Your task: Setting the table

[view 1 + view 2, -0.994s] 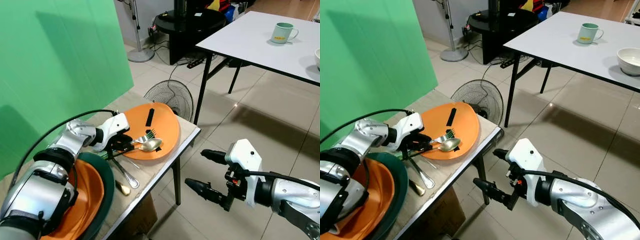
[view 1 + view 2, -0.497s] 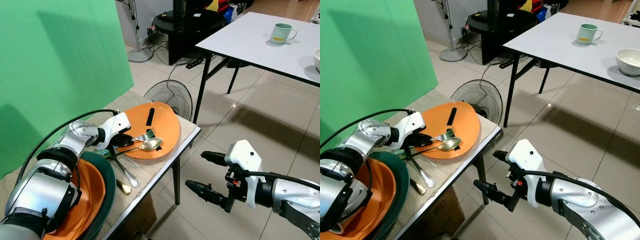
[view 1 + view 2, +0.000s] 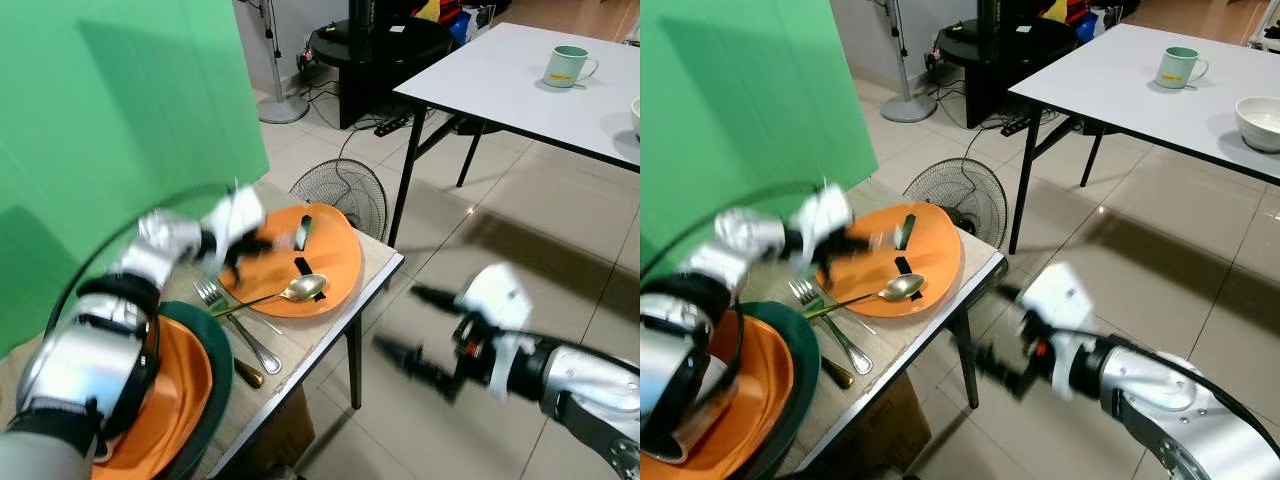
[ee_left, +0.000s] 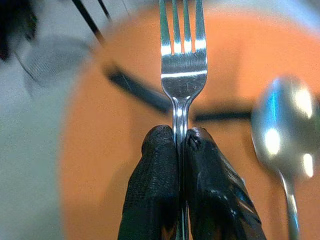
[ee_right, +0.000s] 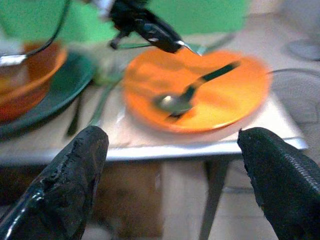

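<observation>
Both silver arms end in white wrist housings; a black cable arcs along the left arm (image 3: 100, 340). The fingers (image 4: 155, 195) are black and finely textured.

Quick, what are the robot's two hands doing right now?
Left gripper: shut on a fork, above the orange plate.
Right gripper: open, holding nothing.

Both arms are smeared by motion in the head views; the left gripper (image 3: 240, 235) is a dark blur over the orange plate (image 3: 335, 270); the bowl (image 3: 635, 115) on the white table (image 3: 500, 75) is cut by the edge.
</observation>
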{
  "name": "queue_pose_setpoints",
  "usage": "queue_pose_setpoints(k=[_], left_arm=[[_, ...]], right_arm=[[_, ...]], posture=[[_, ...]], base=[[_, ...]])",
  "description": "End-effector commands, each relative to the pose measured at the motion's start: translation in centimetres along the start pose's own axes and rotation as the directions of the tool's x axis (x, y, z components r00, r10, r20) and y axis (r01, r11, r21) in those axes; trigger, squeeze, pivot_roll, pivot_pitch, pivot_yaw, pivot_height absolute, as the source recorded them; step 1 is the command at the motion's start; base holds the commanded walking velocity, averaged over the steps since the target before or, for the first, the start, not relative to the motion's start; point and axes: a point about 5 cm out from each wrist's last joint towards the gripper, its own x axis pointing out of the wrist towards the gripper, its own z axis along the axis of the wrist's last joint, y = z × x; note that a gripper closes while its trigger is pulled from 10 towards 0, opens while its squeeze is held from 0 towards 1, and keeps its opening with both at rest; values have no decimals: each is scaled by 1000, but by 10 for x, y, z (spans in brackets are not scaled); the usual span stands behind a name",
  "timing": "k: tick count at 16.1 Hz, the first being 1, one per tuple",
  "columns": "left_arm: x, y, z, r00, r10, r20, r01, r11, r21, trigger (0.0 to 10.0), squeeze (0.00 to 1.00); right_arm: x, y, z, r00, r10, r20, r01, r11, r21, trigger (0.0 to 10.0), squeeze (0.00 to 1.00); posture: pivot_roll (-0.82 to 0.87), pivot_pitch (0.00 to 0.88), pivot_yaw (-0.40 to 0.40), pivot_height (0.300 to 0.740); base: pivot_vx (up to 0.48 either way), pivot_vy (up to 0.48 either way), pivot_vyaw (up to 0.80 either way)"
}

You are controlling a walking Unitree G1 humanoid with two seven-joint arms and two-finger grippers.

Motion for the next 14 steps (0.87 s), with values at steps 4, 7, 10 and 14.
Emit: queue_pose_setpoints(k=[4, 7, 10, 14], left_arm=[[-6, 10, 61, 937, 81, 340, -49, 994, -102, 0, 0], [0, -23, 91, 870, 162, 466, -64, 974, -219, 353, 0], [4, -67, 67, 836, 364, 410, -260, 922, -288, 10000, 0], [-14, -84, 54, 800, 507, 322, -410, 853, -323, 10000, 0]], right_arm=[[0, -12, 12, 956, -268, 121, 260, 963, 75, 10000, 0], [3, -11, 5, 892, -435, 121, 404, 889, 214, 10000, 0], [9, -14, 5, 815, -569, 111, 525, 806, 275, 10000, 0], [6, -27, 4, 771, -632, 81, 600, 763, 242, 10000, 0]], posture=[[-58, 0, 131, 740], [-49, 0, 142, 740], [-49, 0, 137, 740], [-31, 0, 110, 740]], base=[[0, 0, 0], [0, 0, -167], [0, 0, -775], [0, 0, -777]])
